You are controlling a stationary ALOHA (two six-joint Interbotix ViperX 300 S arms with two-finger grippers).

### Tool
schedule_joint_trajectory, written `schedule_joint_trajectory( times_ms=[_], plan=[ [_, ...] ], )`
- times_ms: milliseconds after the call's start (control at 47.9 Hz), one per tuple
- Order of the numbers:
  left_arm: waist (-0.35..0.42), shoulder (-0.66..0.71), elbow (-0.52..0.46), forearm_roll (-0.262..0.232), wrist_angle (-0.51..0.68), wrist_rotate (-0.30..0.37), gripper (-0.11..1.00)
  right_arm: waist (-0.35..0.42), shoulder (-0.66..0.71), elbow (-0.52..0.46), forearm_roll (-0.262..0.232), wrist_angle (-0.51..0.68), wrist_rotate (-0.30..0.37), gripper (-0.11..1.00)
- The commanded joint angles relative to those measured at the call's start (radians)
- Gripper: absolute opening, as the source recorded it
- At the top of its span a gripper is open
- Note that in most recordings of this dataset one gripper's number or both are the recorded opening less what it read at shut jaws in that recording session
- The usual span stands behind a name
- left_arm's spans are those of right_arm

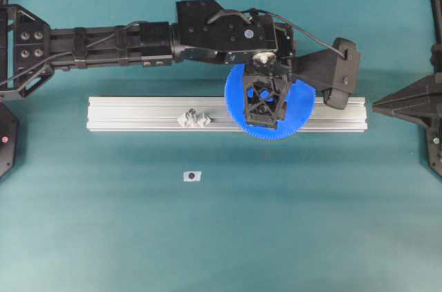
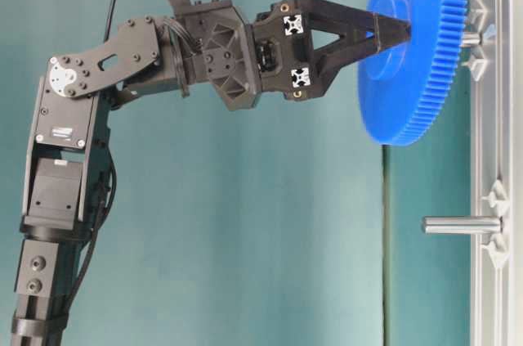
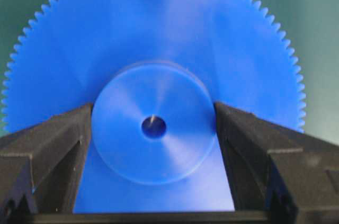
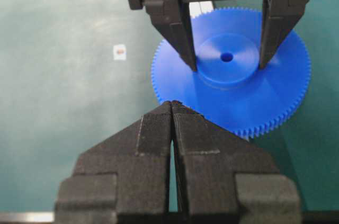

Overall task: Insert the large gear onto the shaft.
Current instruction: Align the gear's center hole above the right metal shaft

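The large gear (image 1: 304, 109) is bright blue and lies flat over the aluminium rail (image 1: 138, 114). My left gripper (image 1: 266, 102) reaches across and is shut on its raised hub (image 3: 153, 152); it also shows in the right wrist view (image 4: 226, 64). In the table-level view the gear (image 2: 417, 76) sits a little off the rail, with the shaft (image 2: 471, 38) showing between them. A silvery tip (image 3: 152, 122) glints inside the hub hole. My right gripper (image 4: 173, 105) is shut and empty, well to the right of the gear, at the right of the overhead view (image 1: 376, 105).
A second silvery pin (image 1: 194, 119) with clear feet stands on the rail left of the gear; it also shows in the table-level view (image 2: 462, 225). A tiny grey square piece (image 1: 193, 176) with a dark hole lies on the teal mat in front of the rail.
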Motion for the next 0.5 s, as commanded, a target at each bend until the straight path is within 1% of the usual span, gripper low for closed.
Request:
schedule_joint_trajectory(
  times_ms=[0,480],
  plan=[
    [0.012,-0.023,0.003,0.005,0.005,0.0,0.78,-0.003,0.008,-0.009,-0.002,-0.006,0.011,0.02],
    [0.021,-0.032,0.002,0.002,0.003,-0.005,0.78,-0.003,0.006,-0.009,-0.002,-0.005,0.011,0.02]
  ],
)
